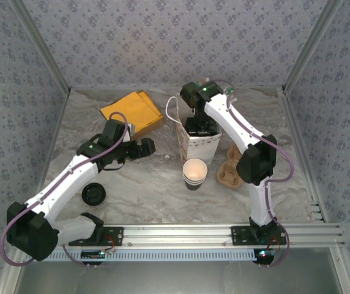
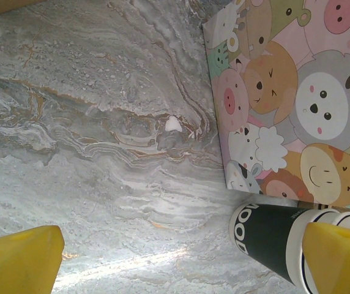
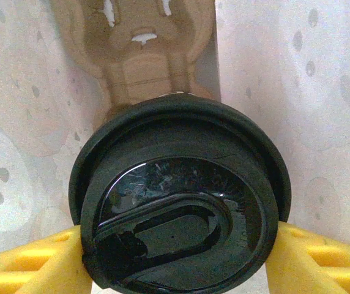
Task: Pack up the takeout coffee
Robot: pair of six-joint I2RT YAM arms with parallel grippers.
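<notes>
A stack of paper cups stands upright and open-topped on the bench (image 1: 150, 190), just in front of the cartoon-printed paper bag (image 1: 197, 146) and to the left of a cardboard carrier (image 1: 230, 171). My right gripper (image 3: 178, 245) is down inside that bag, its fingers clamped on either side of the takeout coffee's black lid (image 3: 181, 184). My left gripper (image 2: 181, 257) hovers over the bench left of the bag, fingers spread wide and holding nothing.
</notes>
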